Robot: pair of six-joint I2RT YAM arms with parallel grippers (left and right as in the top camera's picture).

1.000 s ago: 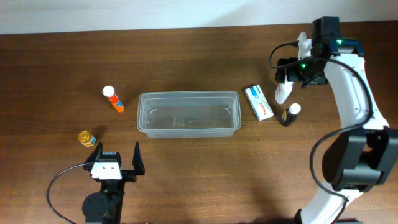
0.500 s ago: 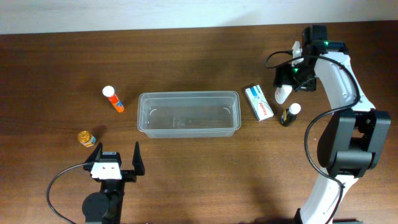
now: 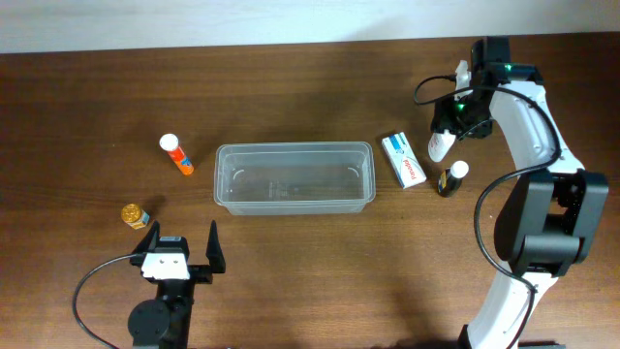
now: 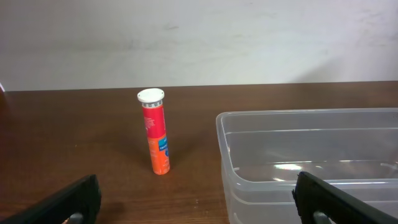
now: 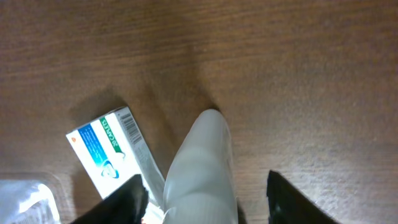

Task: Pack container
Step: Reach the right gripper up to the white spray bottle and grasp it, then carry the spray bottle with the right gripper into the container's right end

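Note:
The container (image 3: pixel 294 147), a clear rectangular tub, lies empty at mid-table; its left end shows in the left wrist view (image 4: pixel 261 130). My right gripper (image 3: pixel 449 118) hangs over a white bottle (image 3: pixel 441 145) at the right. In the right wrist view the bottle (image 5: pixel 202 162) stands between the gripper's (image 5: pixel 205 196) jaws, with a gap still showing on each side. A white and blue box (image 3: pixel 404 160) lies just left of the bottle (image 5: pixel 106 149). My left gripper (image 3: pixel 180 248) rests open near the front edge, and nothing is between its fingers (image 4: pixel 199 202).
An orange tube with a white cap (image 3: pixel 176 154) lies left of the tub and stands out in the left wrist view (image 4: pixel 155 132). A small yellow jar (image 3: pixel 134 215) sits at the front left. A dark bottle with a white cap (image 3: pixel 451 178) stands right of the box.
My right arm shifted left over the white bottle, and its jaws have narrowed around it. The bottle has not moved. The left arm stays still.

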